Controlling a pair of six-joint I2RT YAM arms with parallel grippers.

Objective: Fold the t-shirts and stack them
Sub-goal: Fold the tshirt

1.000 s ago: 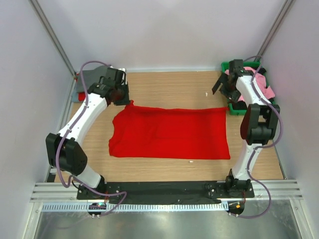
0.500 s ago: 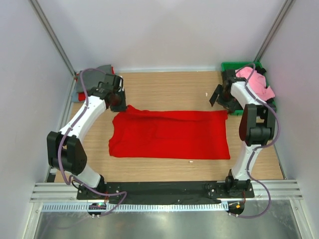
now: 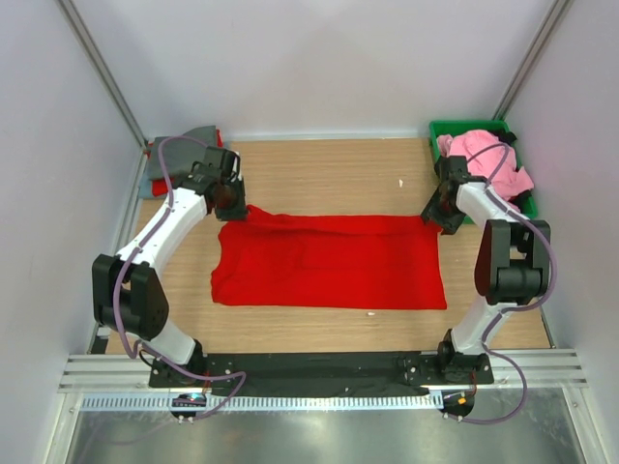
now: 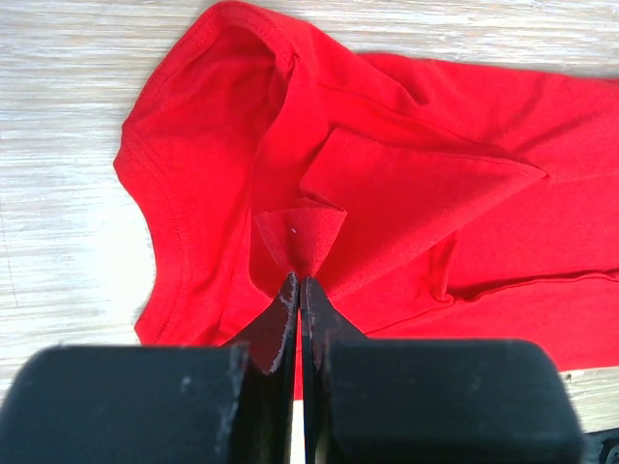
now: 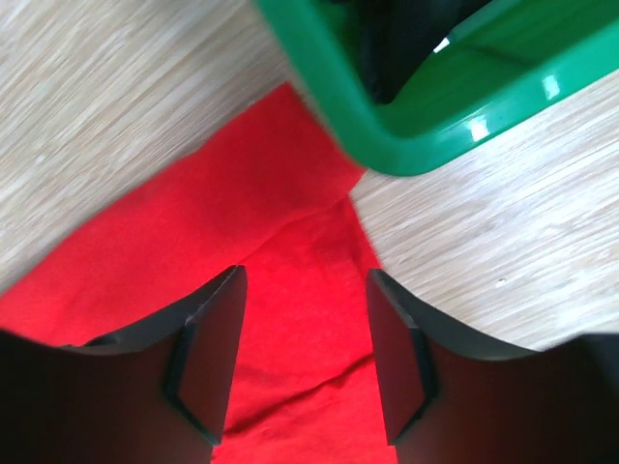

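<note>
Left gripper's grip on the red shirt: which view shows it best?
Left wrist view: the shut left gripper pinches a fold of the red shirt close up. The top view shows it small; the right wrist view misses it.

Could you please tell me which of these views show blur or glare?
Right wrist view: the wooden table grain is smeared by motion blur, and the green bin rim carries small white glare spots. Left wrist view: the red t-shirt is sharp, while the left gripper body is soft and dark. Top external view: even light, faint shadows.
</note>
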